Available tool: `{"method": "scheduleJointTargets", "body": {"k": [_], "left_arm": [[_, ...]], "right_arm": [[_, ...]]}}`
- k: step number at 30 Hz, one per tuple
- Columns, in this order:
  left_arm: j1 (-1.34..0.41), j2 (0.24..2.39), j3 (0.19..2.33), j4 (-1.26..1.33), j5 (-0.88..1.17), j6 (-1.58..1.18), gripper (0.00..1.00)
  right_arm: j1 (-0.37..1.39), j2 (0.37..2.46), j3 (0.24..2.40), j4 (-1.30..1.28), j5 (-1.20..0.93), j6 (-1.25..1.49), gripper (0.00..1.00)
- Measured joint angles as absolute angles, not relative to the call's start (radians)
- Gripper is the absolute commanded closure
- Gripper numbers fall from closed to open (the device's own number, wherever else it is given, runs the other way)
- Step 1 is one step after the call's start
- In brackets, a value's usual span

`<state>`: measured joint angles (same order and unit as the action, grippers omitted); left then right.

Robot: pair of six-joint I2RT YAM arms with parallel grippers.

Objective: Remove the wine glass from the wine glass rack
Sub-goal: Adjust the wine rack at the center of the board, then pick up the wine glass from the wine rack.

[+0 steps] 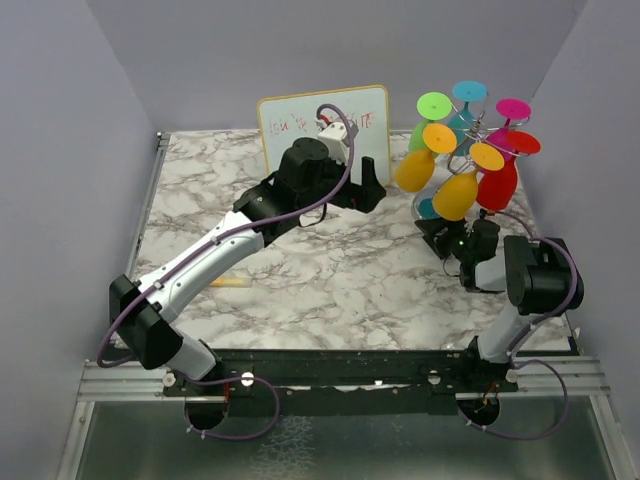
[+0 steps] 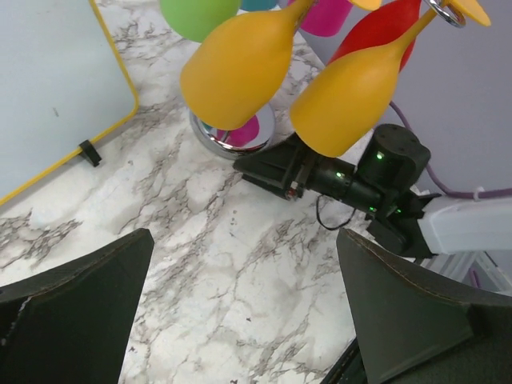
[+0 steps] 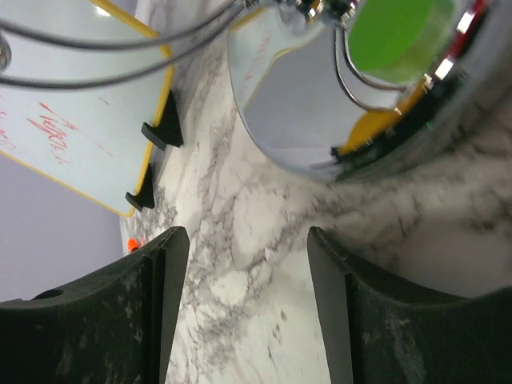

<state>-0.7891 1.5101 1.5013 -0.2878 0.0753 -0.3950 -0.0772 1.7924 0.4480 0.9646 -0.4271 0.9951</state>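
The task was at the approach step: no glass had come off, and both hands were empty. The thin silver wire wine glass rack stood on its round shiny metal base near the far right corner of the marble-patterned counter. It was hung all round with coloured plastic glasses, bowls down and feet up. The yellow plastic wine glass on the rack's near side, with a second yellow glass beside it, seemed the likeliest target, though which was meant could not be told. The left hand, fingers spread wide around nothing, hovered toward the far edge just in front of the yellow-framed whiteboard. It faced those yellow bowls from the left but was apart from them. The right hand sat low over the counter, its tip just beside the base and under the nearer yellow bowl, fingers parted over bare counter. The next move probably called for one hand to close gently on a bowl or stem. It would then need to slide the foot out along the wire arm rather than pull straight down.
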Motion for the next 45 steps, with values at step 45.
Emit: {"method": "scheduleJointTargets", "body": {"k": [45], "left_arm": [[-0.63, 1.282, 1.244, -0.248, -0.006, -0.44, 0.01]], "right_arm": [[-0.085, 0.602, 0.812, -0.715, -0.01, 0.722, 0.2]]}}
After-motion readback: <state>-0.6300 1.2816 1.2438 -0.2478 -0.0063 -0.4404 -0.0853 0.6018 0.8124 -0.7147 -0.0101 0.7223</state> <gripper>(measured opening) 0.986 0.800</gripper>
